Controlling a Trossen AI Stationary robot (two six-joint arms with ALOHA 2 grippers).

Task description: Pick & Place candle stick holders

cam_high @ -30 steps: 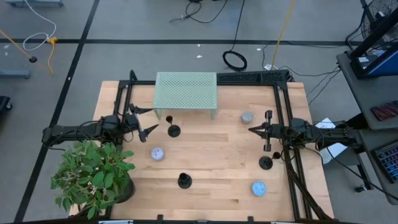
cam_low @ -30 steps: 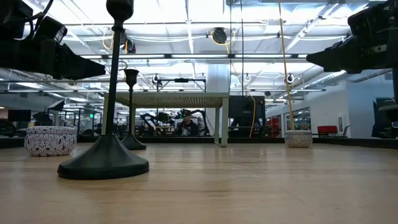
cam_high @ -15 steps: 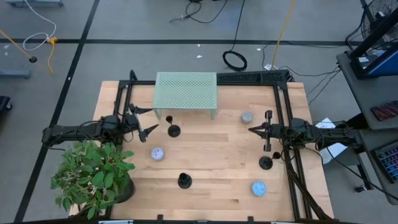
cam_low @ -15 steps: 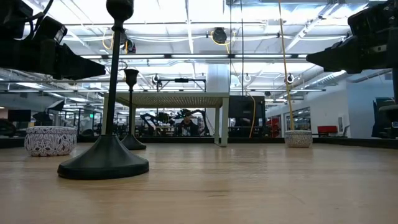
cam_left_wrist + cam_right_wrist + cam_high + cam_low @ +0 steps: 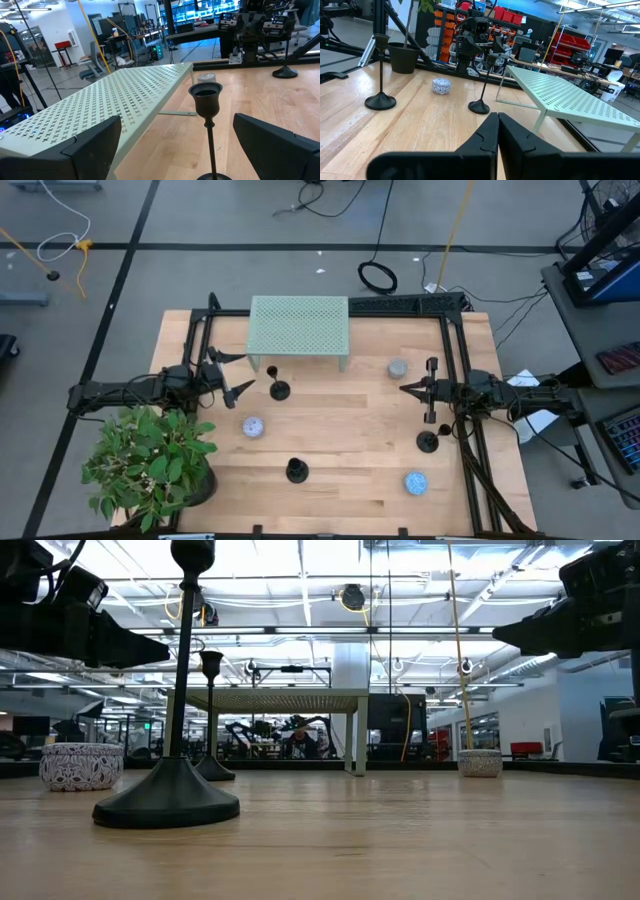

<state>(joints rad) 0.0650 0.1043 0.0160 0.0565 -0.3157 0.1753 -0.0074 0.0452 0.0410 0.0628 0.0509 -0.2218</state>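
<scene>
While all three candle stick holders point(image 5: 279, 389) stand apart on the tabletop point(image 5: 340, 430), apparently none placed yet, the left pincer point(image 5: 232, 374) hovers spread just beside the one nearest the green mesh stand point(image 5: 298, 327); the right pincer point(image 5: 405, 389) waits pressed together.

You are looking at a scene where nothing is changing between the earlier pictures and now. No candle stick holder is shifting on the table point(image 5: 340, 430), and neither arm is moving in the high or low view. Nothing is coming into the pictures or going out of them.
</scene>
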